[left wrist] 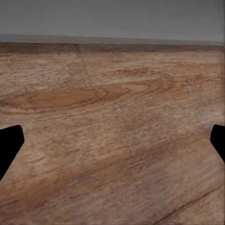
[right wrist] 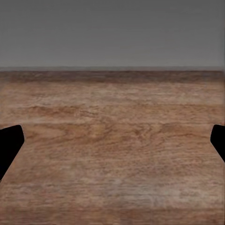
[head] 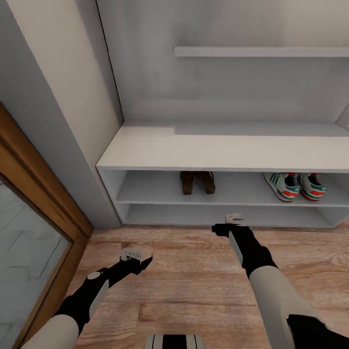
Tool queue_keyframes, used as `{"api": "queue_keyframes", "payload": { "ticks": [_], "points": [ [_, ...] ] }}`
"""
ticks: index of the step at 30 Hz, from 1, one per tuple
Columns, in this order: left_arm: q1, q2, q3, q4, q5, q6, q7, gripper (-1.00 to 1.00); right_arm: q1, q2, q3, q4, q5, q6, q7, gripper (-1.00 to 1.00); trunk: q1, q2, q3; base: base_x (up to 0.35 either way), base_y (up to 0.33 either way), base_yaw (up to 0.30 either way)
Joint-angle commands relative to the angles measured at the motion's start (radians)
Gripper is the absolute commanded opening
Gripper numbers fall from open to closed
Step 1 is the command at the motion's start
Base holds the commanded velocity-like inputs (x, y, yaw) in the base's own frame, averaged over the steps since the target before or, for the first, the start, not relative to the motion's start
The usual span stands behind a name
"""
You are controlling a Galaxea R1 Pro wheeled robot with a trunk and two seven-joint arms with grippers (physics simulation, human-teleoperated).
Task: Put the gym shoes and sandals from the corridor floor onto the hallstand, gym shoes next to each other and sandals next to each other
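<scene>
The white-grey hallstand point(head: 160, 145) runs along the wall ahead. On its upper open shelf two brown sandals point(head: 197, 182) stand side by side near the middle, and two cream gym shoes point(head: 295, 186) with green stripes and red-orange accents sit together toward the right. My left gripper point(head: 136, 257) hovers open over the corridor floor point(head: 189, 281), well in front of the rack. My right gripper point(head: 231, 223) is open just before the rack's base, below the sandals. Both wrist views show bare wood planks between the spread fingertips point(left wrist: 9, 145) point(right wrist: 9, 145).
A wood-framed glass door point(head: 34, 228) stands at the left beside the rack's end. A grey wall shelf point(head: 261, 51) hangs above the rack's flat top.
</scene>
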Motion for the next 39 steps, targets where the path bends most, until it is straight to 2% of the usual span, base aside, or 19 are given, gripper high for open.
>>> {"api": "queue_keyframes", "payload": {
  "ticks": [1,16,23,39],
  "points": [
    [0.000,0.001,-0.006,0.000,0.010,0.000,0.000,1.00,0.000,0.001,-0.004,-0.001,0.010,0.005,0.003,1.00,-0.001,0.000,-0.001,-0.173,0.000,0.000],
    [0.000,0.001,-0.006,0.000,0.010,0.000,0.000,1.00,0.000,0.001,-0.004,-0.001,0.010,0.005,0.003,1.00,-0.001,0.000,-0.001,-0.027,0.000,0.000],
    [0.000,0.001,-0.006,0.000,0.010,0.000,0.001,1.00,0.000,0.001,-0.004,-0.001,0.010,0.005,0.003,1.00,-0.001,0.000,-0.001,-0.184,0.000,0.000],
    [0.000,0.001,-0.006,0.000,0.010,0.000,0.000,1.00,0.000,0.001,-0.004,0.000,0.005,0.005,0.006,1.00,-0.001,0.000,-0.001,-0.006,0.000,0.000]
  ]
}}
